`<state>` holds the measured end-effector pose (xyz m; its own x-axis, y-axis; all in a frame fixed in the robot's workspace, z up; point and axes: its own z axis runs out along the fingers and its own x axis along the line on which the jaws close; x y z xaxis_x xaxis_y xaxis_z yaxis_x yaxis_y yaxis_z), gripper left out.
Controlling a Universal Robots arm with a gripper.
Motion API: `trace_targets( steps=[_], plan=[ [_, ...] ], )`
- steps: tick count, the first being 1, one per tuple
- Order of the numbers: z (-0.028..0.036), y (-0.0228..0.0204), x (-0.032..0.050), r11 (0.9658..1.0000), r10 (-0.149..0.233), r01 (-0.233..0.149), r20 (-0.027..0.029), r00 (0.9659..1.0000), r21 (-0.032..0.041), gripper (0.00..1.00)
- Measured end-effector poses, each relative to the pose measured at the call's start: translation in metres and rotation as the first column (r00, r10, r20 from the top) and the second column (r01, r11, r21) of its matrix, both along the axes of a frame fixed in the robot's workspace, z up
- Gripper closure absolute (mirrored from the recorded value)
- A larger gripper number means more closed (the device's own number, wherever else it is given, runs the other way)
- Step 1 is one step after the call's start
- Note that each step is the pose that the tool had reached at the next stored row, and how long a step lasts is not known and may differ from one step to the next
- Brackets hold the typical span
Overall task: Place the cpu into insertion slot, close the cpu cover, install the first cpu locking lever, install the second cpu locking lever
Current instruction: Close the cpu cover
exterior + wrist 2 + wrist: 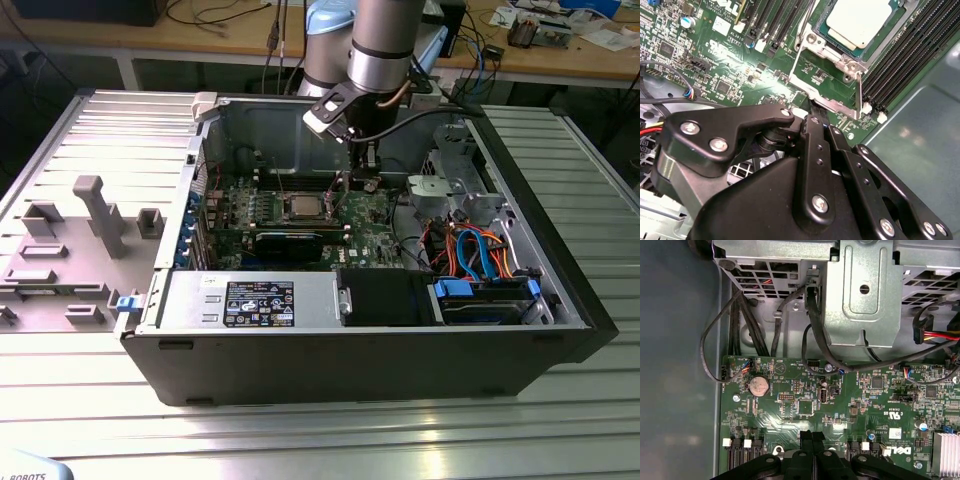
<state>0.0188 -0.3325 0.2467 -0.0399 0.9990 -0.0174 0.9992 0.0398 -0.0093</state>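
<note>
The cpu (pixel 860 20) lies flat in the insertion slot (pixel 812 41), its pale metal top up; in the exterior view the cpu (pixel 303 207) is at the middle of the green board. The cpu cover (pixel 796 65), a silvery frame, stands swung open beside the slot, with green board showing through its window. My gripper (pixel 812 111) has its black fingers together, tips against the cover's free edge; whether the edge is pinched between them I cannot tell. In the first wrist view the gripper (pixel 812 436) points down at the board. A thin wire lever (pixel 806 17) stands raised.
Long black memory slots (pixel 910 55) run beside the socket. A metal drive cage (pixel 860 295) with black cables (pixel 815 330) borders the board. A long black card (pixel 290 240) and the power supply (pixel 250 300) lie nearer the case front. Grey fixtures (pixel 90 210) stand on the table.
</note>
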Motion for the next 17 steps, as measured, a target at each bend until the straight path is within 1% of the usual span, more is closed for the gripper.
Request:
trace_targets(
  steps=[17],
  plan=[
    [0.0, 0.0, -0.0109, 1.0, 0.0, 0.0, -0.0001, 1.0, 0.0001, 0.89]
  ],
)
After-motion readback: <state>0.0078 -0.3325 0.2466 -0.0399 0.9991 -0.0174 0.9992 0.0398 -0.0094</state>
